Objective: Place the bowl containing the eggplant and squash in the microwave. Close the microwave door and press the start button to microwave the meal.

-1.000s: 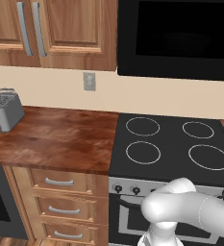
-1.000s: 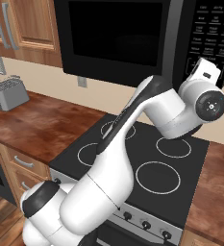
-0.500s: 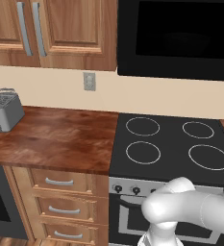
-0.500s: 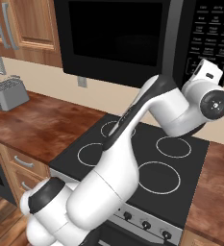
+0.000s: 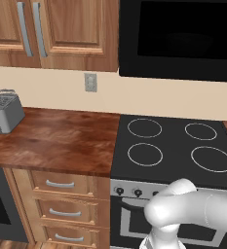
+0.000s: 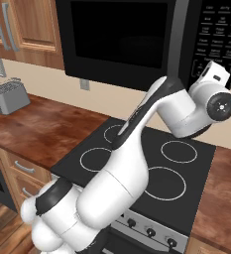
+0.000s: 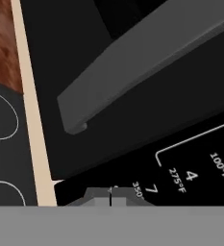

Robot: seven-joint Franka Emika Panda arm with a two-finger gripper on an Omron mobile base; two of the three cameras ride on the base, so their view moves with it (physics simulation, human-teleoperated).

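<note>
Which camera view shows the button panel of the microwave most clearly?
The right base view: the button panel appears nearly whole, beside the closed microwave door. The hand view shows a few printed digits of it from close. The left base view shows the door window.

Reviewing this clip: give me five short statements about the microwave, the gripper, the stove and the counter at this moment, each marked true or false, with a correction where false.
1. The microwave door is shut. True.
2. The gripper has its fingers wide apart. False: the two fingertips sit pressed together, shut on nothing.
3. The gripper is up at the microwave's keypad, close to the printed numbers. True: the hand view shows the digits 7 and 4 right by the fingertips, with the grey door handle above.
4. A pot stands on the stove. False: all four burner rings are bare.
5. A toaster stands on the wooden counter left of the stove. True.
</note>
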